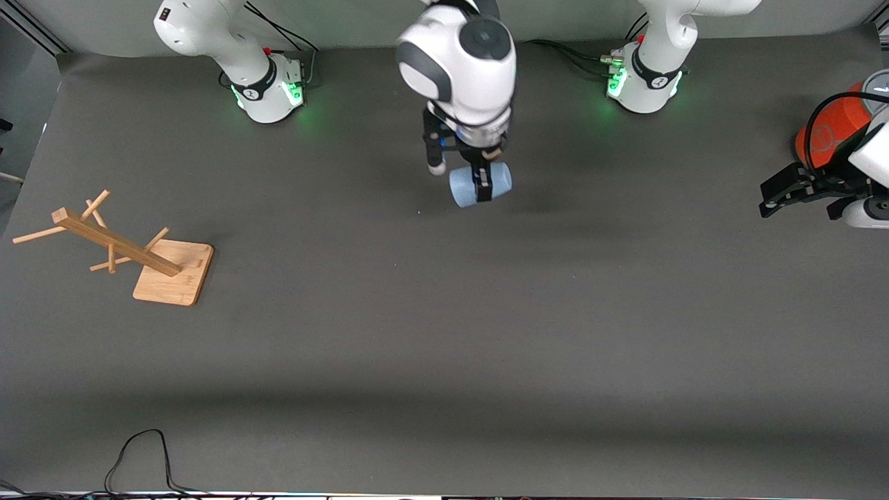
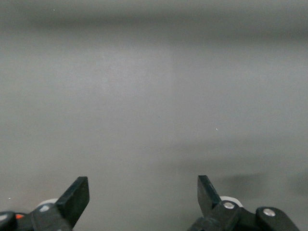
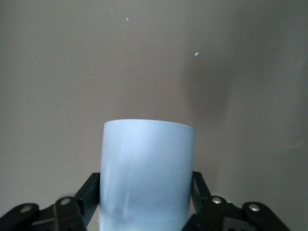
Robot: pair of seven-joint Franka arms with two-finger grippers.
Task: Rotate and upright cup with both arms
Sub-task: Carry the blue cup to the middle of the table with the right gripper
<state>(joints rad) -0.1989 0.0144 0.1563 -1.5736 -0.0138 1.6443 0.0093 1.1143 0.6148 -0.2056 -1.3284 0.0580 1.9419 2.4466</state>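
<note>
The dark grey tabletop (image 1: 444,347) carries everything. Both arms' green-lit bases stand along its edge farthest from the front camera. The right arm (image 1: 458,62) reaches out over the middle of the tabletop, its wrist pointing down. The left arm (image 1: 871,149) waits at its own end of the tabletop, near the big orange can (image 1: 830,132) that stands there.

A wooden rack (image 1: 114,246) with pegs stands upright on a square wooden base toward the right arm's end, nearer the front camera than the bases.

The right tool (image 1: 482,182) is clamped on the cup (image 1: 479,184), a finger pressed on each side of its pale-blue wall, as the right wrist view shows (image 3: 147,173). The cup lies on its side in that grip, over the middle of the tabletop; it is held clear of the surface.

The left tool (image 1: 792,189) hangs with its fingers (image 2: 74,197) spread wide, nothing between them, only bare tabletop beneath
</note>
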